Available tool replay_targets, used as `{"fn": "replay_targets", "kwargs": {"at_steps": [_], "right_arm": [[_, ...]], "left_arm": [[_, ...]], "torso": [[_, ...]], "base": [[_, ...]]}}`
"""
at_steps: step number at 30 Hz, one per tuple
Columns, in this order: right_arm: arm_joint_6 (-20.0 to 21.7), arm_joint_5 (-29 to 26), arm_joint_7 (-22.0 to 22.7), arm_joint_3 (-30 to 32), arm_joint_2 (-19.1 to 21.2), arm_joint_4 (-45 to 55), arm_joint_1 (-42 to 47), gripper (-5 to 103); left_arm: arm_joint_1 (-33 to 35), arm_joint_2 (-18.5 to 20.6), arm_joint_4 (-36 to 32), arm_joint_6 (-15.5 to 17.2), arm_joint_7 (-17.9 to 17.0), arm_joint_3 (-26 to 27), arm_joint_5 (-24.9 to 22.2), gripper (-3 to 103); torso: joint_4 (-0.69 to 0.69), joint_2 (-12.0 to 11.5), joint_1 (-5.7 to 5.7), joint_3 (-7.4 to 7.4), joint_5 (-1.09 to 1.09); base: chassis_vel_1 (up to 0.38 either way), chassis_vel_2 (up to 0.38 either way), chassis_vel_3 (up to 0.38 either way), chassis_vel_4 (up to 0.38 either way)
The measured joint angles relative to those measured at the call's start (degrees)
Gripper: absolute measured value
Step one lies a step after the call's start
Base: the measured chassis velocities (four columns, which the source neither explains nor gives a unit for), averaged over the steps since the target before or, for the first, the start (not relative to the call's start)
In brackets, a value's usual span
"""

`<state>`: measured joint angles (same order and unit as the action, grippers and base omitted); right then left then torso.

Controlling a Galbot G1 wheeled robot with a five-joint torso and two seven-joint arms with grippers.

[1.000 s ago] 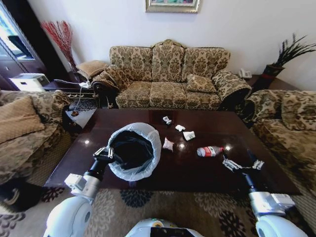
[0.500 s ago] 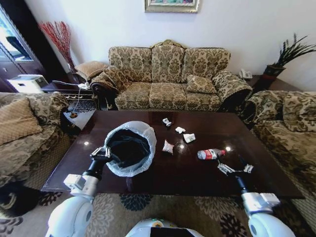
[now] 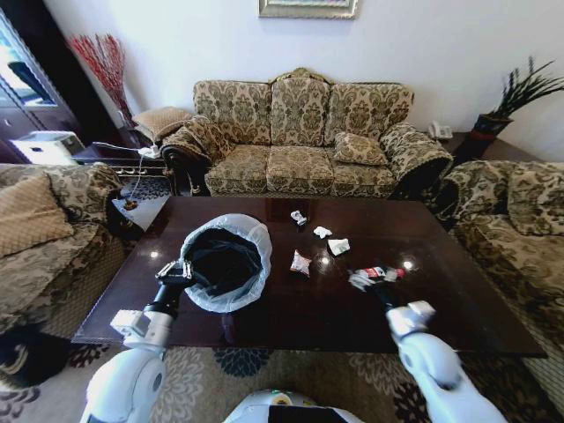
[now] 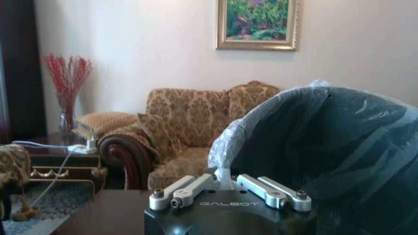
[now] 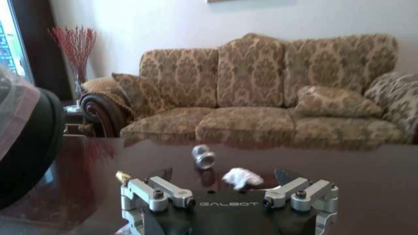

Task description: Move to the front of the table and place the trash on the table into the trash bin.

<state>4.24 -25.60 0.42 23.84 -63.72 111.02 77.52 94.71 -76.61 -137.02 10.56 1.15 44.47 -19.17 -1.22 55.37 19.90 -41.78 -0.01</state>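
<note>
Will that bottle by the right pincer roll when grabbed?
The small clear plastic bottle with a red label lies on its side on the glossy dark brown table, so a nudge would probably roll it. Being small, it is likely light.

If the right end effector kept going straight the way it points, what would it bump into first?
Probably the white crumpled scrap on the table, straight ahead of the open right end effector. The small silvery piece lies just behind it. Depth is hard to judge.

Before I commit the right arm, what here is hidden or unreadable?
- Head view: right tool blurred against the bottle; contact and finger state unreadable.
- Right wrist view: bottle hidden beneath the tool body.
- Left wrist view: trash bin interior dark; contents unreadable.
- Head view: bin wall hides the table behind it.
</note>
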Motion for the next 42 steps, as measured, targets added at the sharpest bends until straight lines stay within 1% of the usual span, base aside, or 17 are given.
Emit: {"fn": "replay_targets", "kwargs": {"at_steps": [3,4,6,7,9,12,20,25,26,28,30,31,34,35,37,40,42], "right_arm": [[1.1,1.6,3.3,-7.4,-3.2,-6.0,-7.2,100],[1.1,1.6,3.3,-7.4,-3.2,-6.0,-7.2,100],[0.8,2.8,4.4,-11.7,-5.9,-13.1,-13.3,100],[0.8,2.8,4.4,-11.7,-5.9,-13.1,-13.3,100],[-0.8,3.4,4.7,-13.6,-7.7,-17.6,-16.0,100],[-3.0,3.1,4.7,-15.5,-9.2,-21.6,-18.1,100],[-3.6,1.6,5.4,-17.2,-12.6,-28.9,-22.5,100],[-3.2,0.5,4.7,-17.8,-12.8,-31.1,-23.2,103],[-3.2,0.4,4.0,-18.0,-12.8,-31.6,-23.2,95],[-3.3,0.4,3.6,-18.1,-12.9,-31.9,-23.1,95],[-3.3,0.5,3.1,-18.1,-13.2,-32.6,-23.0,85],[-3.3,0.5,3.1,-18.1,-13.2,-32.6,-23.0,85],[-3.7,0.7,2.8,-18.0,-13.6,-33.5,-22.9,69],[-3.7,0.7,2.8,-18.0,-13.6,-33.5,-22.9,69],[-4.2,1.1,2.8,-17.8,-13.8,-34.0,-22.9,58],[-4.7,1.4,2.8,-17.5,-13.9,-34.3,-22.9,53],[-5.1,2.0,2.8,-17.1,-13.9,-34.3,-22.9,41]], "left_arm": [[-3.0,1.9,1.3,5.6,-1.4,-0.6,-2.2,2],[-3.0,1.9,1.3,5.6,-1.4,-0.6,-2.2,2],[-4.3,2.3,1.1,9.7,-3.5,-0.4,-4.2,2],[-4.3,2.3,1.1,9.7,-3.5,-0.4,-4.2,2],[-5.2,2.7,1.0,11.9,-4.0,-0.3,-6.4,2],[-6.2,3.3,1.0,14.1,-4.1,0.3,-7.6,2],[-8.5,5.2,0.9,17.6,-4.2,0.3,-8.7,2],[-8.9,5.1,1.0,17.8,-4.1,0.1,-8.7,2],[-8.9,5.1,1.0,17.8,-4.0,0.0,-8.7,2],[-8.8,5.1,1.0,17.9,-4.0,0.0,-8.6,2],[-8.8,5.3,1.0,17.9,-4.0,0.0,-8.6,2],[-8.8,5.3,1.0,17.9,-4.0,0.0,-8.6,2],[-8.9,5.6,1.0,17.8,-3.9,0.0,-8.7,2],[-8.9,5.6,1.0,17.8,-3.9,0.0,-8.7,2],[-9.0,5.6,1.2,17.7,-3.9,-0.1,-8.6,2],[-9.1,5.7,1.4,17.6,-3.8,-0.3,-8.6,2],[-9.1,5.9,1.8,17.5,-3.5,-0.4,-8.6,2]], "torso": [[0.07,0.0,0.01,0.0,-0.03],[0.07,0.0,0.01,0.0,-0.03],[-0.04,0.0,0.01,-0.01,0.0],[-0.04,0.0,0.01,-0.01,0.0],[0.02,0.0,0.01,-0.01,-0.01],[0.04,0.0,0.01,0.0,-0.01],[0.02,0.0,0.01,0.0,-0.01],[0.02,0.0,0.01,0.0,-0.01],[0.03,0.0,0.01,0.0,0.0],[0.02,0.0,0.0,0.0,0.0],[0.02,0.0,0.0,0.0,0.01],[0.02,0.0,0.0,0.0,0.01],[0.02,0.0,0.01,0.0,0.01],[0.02,0.0,0.01,0.0,0.01],[0.02,0.0,0.0,0.01,0.02],[0.02,0.0,0.0,0.01,0.02],[0.02,0.0,0.0,0.0,0.01]], "base": [[0.0,0.0,0.0,0.0],[0.0,0.0,0.0,0.0],[0.0,0.0,0.0,0.0],[0.0,0.0,0.0,0.0],[0.0,0.0,0.0,0.0],[0.0,0.0,0.0,0.0],[0.0,0.0,0.0,0.0],[0.0,0.0,0.0,0.0],[0.0,0.0,0.0,0.0],[0.0,0.0,0.0,0.0],[0.0,0.0,0.0,0.0],[0.0,0.0,0.0,0.0],[0.0,0.0,0.0,0.0],[0.0,0.0,0.0,0.0],[0.0,0.0,0.0,0.0],[0.0,0.0,0.0,0.0],[0.0,0.0,0.0,0.0]]}}
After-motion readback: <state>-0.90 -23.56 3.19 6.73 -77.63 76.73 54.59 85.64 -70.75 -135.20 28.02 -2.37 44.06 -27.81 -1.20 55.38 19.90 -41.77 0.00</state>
